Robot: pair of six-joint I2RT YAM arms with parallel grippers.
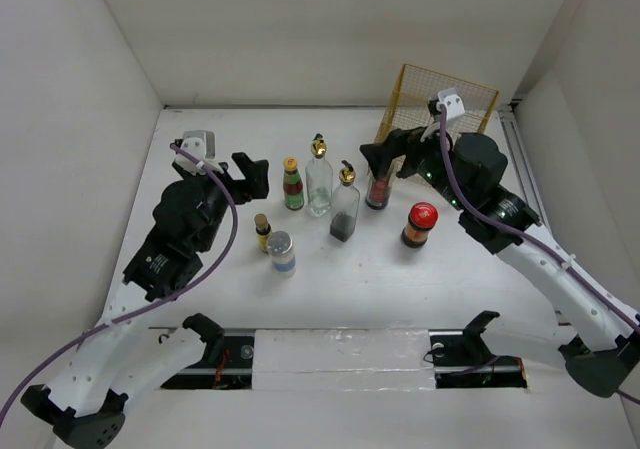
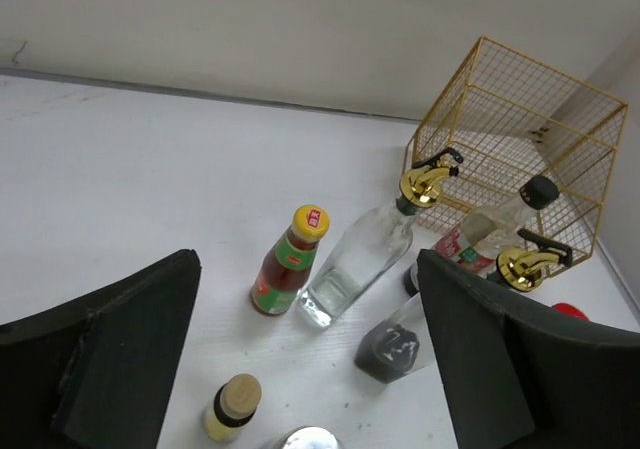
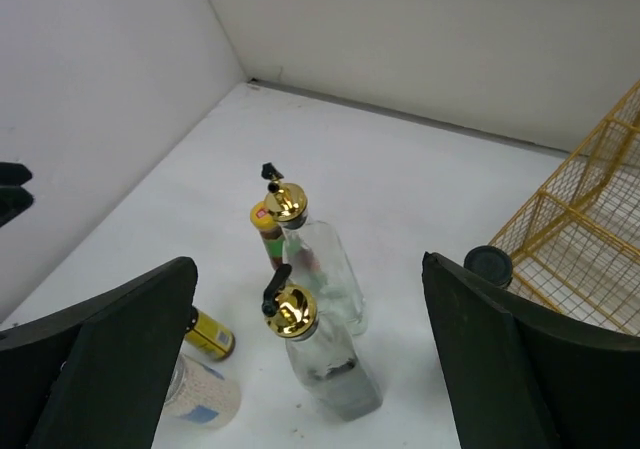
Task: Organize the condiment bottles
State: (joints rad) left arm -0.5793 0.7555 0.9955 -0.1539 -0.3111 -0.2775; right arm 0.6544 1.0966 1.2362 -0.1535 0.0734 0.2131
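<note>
The condiment bottles stand in a loose cluster mid-table. They are a yellow-capped sauce bottle (image 1: 292, 183), a clear gold-spouted cruet (image 1: 319, 177), a second cruet (image 1: 345, 207) with dark liquid, a black-capped bottle (image 1: 379, 185), a red-lidded jar (image 1: 420, 224), a tiny gold-capped bottle (image 1: 263, 233) and a grey-lidded shaker (image 1: 282, 253). My left gripper (image 1: 254, 176) hovers open just left of the sauce bottle, holding nothing. My right gripper (image 1: 386, 153) is open above the black-capped bottle, whose cap (image 3: 488, 265) shows just past the right finger.
A yellow wire basket (image 1: 440, 104) lies tipped on its side at the back right, just behind the right gripper. White walls close in the table on the left, back and right. The arm bases sit at the near edge.
</note>
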